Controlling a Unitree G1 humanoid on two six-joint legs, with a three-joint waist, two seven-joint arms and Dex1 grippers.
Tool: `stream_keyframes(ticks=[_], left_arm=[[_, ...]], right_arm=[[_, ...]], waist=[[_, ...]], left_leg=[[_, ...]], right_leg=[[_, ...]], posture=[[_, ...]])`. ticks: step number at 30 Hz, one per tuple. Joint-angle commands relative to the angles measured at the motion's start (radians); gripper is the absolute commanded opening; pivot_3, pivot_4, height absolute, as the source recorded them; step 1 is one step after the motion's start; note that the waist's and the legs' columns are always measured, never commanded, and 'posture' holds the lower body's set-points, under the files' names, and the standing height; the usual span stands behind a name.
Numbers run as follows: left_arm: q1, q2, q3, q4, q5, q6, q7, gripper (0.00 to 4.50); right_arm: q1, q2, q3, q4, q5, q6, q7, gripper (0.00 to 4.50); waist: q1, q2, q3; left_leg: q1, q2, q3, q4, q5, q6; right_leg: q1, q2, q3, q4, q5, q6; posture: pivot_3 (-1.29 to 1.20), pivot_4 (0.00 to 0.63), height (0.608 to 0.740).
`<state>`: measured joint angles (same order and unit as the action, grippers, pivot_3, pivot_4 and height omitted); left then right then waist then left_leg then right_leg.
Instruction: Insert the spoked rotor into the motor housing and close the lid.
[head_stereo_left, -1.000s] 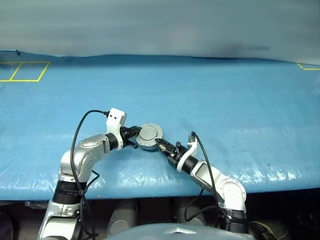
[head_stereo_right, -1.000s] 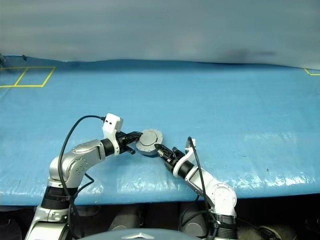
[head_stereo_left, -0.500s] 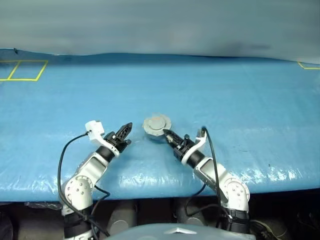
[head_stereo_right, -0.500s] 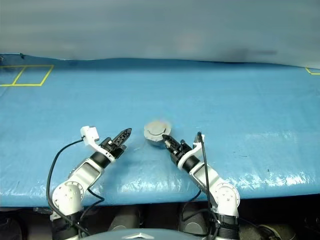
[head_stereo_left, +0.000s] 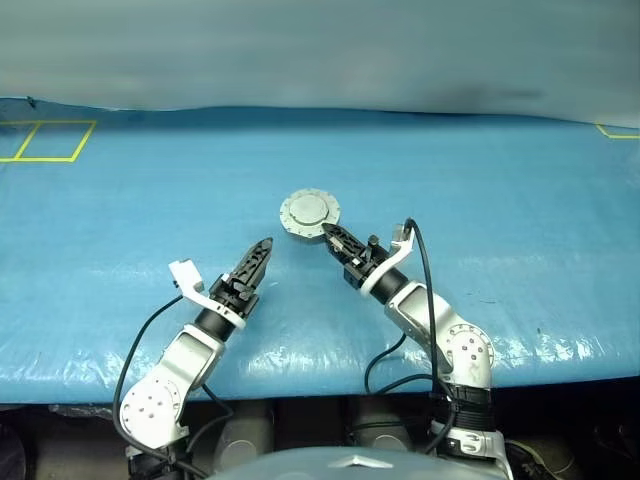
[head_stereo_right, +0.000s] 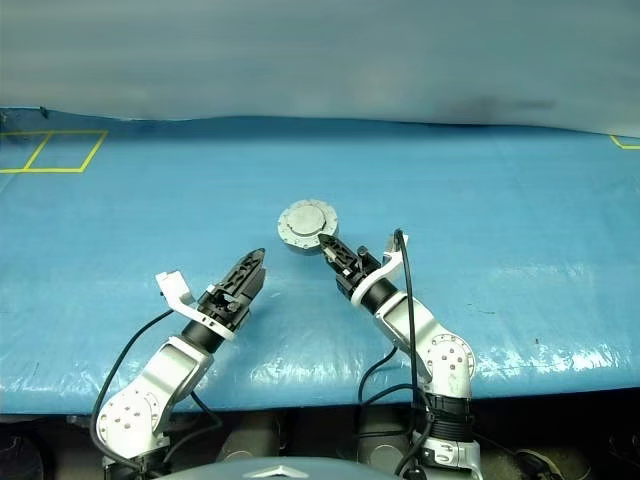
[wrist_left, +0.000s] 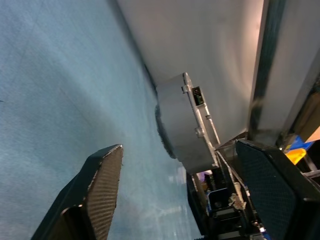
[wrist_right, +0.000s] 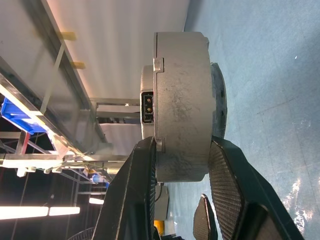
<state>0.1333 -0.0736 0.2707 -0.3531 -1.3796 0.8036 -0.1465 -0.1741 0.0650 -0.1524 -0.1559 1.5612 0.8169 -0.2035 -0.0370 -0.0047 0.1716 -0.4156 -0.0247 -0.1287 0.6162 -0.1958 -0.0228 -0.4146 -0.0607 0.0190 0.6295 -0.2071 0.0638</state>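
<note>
Over the blue-covered bench (head_stereo_left: 480, 190), seen from the head views: left pincer (head_stereo_left: 262, 252) hanging apart from the motor housing (head_stereo_left: 309, 213), fingers spread. Right pincer (head_stereo_left: 331, 233) clamped on the housing's lower edge, carrying it alone and higher than a second ago. Lid (head_stereo_right: 308, 219) shut flat against the housing, plain outer face with raised centre turned toward the camera. No spoked rotor to be made out outside; judged already enclosed, so the task looks all but finished, with only setting down or a last check left.

From the left wrist view: two dark ribbed fingers (wrist_left: 102, 187) standing wide apart with nothing between them, the housing edge-on beyond, clear of both.

From the right wrist view: both fingers (wrist_right: 142, 185) pressed on the grey rim of the housing, one on each side, a small dark connector socket (wrist_right: 147, 106) showing on the side wall.

Beneath everything, a blue tarp-like cover with soft creases and glossy patches near the front edge; yellow tape squares (head_stereo_left: 45, 142) at the far left corner. Beyond, a pale grey wall; metal framing and strip lights glimpsed from the wrist.
</note>
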Motion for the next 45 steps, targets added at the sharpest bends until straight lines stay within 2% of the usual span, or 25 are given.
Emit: stream_keyframes(ticks=[1, 8, 22, 28, 31, 35, 41, 45], left_arm=[[0.028, -0.087, -0.041, -0.005, -0.110, -0.037, -0.004, 4.50], [0.042, -0.077, -0.092, 0.027, -0.194, -0.103, 0.001, 4.50], [0.025, -0.048, -0.142, 0.060, -0.213, -0.184, -0.041, 4.50], [0.013, -0.043, -0.155, 0.086, -0.221, -0.192, -0.022, 4.50], [0.019, -0.041, -0.157, 0.090, -0.232, -0.192, -0.013, 3.90], [0.033, -0.039, -0.157, 0.075, -0.243, -0.195, -0.008, 2.53], [0.050, -0.035, -0.157, 0.051, -0.251, -0.215, 0.001, 2.45], [0.033, -0.027, -0.152, 0.050, -0.231, -0.240, 0.038, 2.45]], right_arm=[[-0.033, 0.010, 0.024, -0.044, 0.062, 0.010, 0.025, 1.15], [-0.006, 0.008, 0.078, -0.085, 0.112, 0.037, -0.016, 1.15], [0.074, -0.026, 0.185, -0.157, 0.203, 0.046, -0.073, 1.15], [0.093, -0.042, 0.227, -0.183, 0.195, 0.037, -0.070, 1.15], [0.090, -0.058, 0.232, -0.193, 0.166, 0.028, -0.048, 1.15], [0.092, -0.076, 0.226, -0.193, 0.145, 0.017, -0.026, 1.15], [0.098, -0.112, 0.202, -0.167, 0.103, 0.004, 0.009, 3.18], [0.099, -0.170, 0.197, -0.189, -0.011, -0.005, 0.085, 4.43]], waist=[[0.000, 0.000, 0.000], [0.000, 0.000, 0.000], [0.000, 0.000, 0.000], [0.000, 0.000, 0.000], [0.001, 0.000, 0.000], [0.001, 0.000, 0.000], [0.001, 0.000, 0.000], [0.002, 0.000, 0.000]], left_leg=[[0.000, 0.000, 0.000, 0.000, 0.000, 0.000], [0.000, 0.000, 0.000, 0.000, 0.000, 0.000], [0.000, 0.000, 0.000, 0.000, 0.000, 0.000], [0.000, 0.000, 0.000, 0.001, 0.000, 0.000], [0.000, 0.000, 0.000, 0.001, 0.000, 0.000], [0.000, 0.000, 0.000, 0.001, 0.000, 0.000], [0.000, 0.000, 0.000, 0.001, 0.000, 0.000], [0.000, 0.000, 0.000, 0.002, 0.000, 0.000]], right_leg=[[0.000, 0.000, 0.000, 0.000, 0.000, 0.000], [0.000, 0.000, 0.000, 0.000, 0.000, 0.000], [0.000, 0.000, 0.000, 0.000, 0.000, 0.000], [0.000, 0.000, 0.000, 0.000, 0.000, 0.000], [0.001, 0.000, 0.000, 0.000, 0.000, 0.000], [0.001, 0.000, 0.000, 0.000, 0.000, 0.000], [0.001, 0.000, 0.000, 0.000, 0.000, 0.000], [0.001, 0.000, 0.000, 0.000, 0.000, 0.000]], posture=[[0.00, 0.150, 0.740], [0.00, 0.150, 0.740], [0.00, 0.150, 0.740], [0.00, 0.150, 0.740], [0.00, 0.150, 0.740], [0.00, 0.150, 0.740], [0.00, 0.150, 0.740], [0.00, 0.150, 0.740]])
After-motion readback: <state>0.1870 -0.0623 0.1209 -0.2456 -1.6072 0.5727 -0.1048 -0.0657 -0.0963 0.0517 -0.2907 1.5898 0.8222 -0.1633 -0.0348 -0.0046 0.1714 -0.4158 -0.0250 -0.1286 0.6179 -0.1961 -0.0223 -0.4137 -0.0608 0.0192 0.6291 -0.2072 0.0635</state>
